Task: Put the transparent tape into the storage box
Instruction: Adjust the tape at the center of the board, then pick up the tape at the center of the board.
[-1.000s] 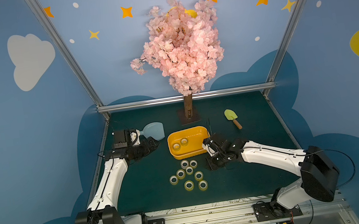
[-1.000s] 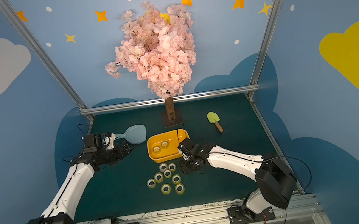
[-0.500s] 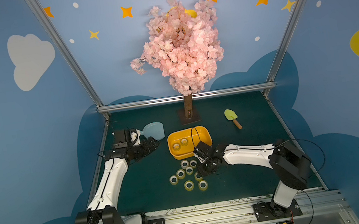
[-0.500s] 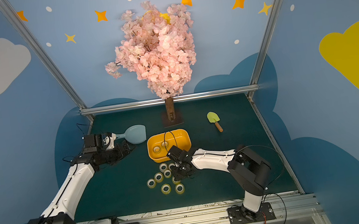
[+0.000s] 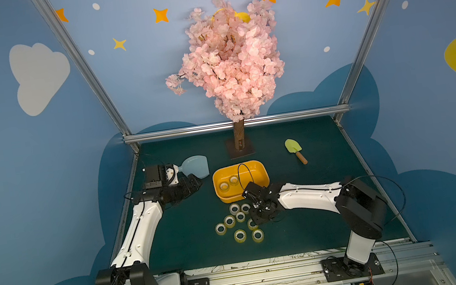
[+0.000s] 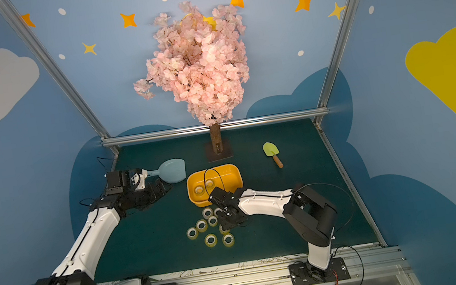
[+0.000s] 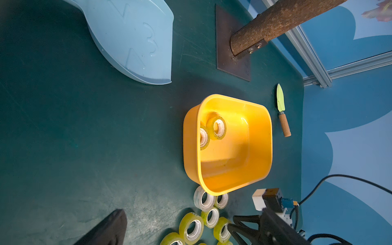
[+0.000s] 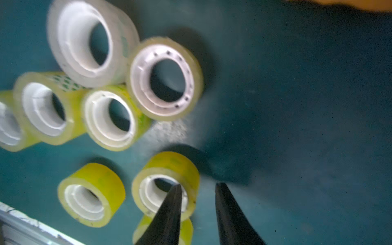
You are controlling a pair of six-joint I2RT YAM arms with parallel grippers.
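Observation:
The orange-yellow storage box [image 5: 226, 199] [image 6: 199, 204] [image 7: 191, 148] sits mid-mat with two tape rolls [image 5: 223, 185] [image 7: 216, 128] lying inside. Several transparent tape rolls [image 5: 239, 236] [image 6: 210, 240] lie in a cluster on the mat in front of it. My right gripper [image 5: 256, 221] [image 6: 226, 227] [image 8: 197, 185] hangs over the cluster's right side, open. One fingertip is over the white core of a yellowish roll [image 8: 171, 161] and the other stands outside its wall. My left gripper [image 5: 195, 185] [image 6: 165, 189] rests left of the box, open and empty; both fingers show in its wrist view.
A pale blue dustpan [image 5: 195, 168] lies behind the left gripper. The pink tree's base plate [image 5: 241, 150] stands behind the box. A green trowel [image 5: 293, 147] lies at the back right. The right arm's cable [image 5: 248, 171] loops over the box.
The right arm has swung left from beside the box to over the tape cluster and come down onto a roll. The left arm has not moved.

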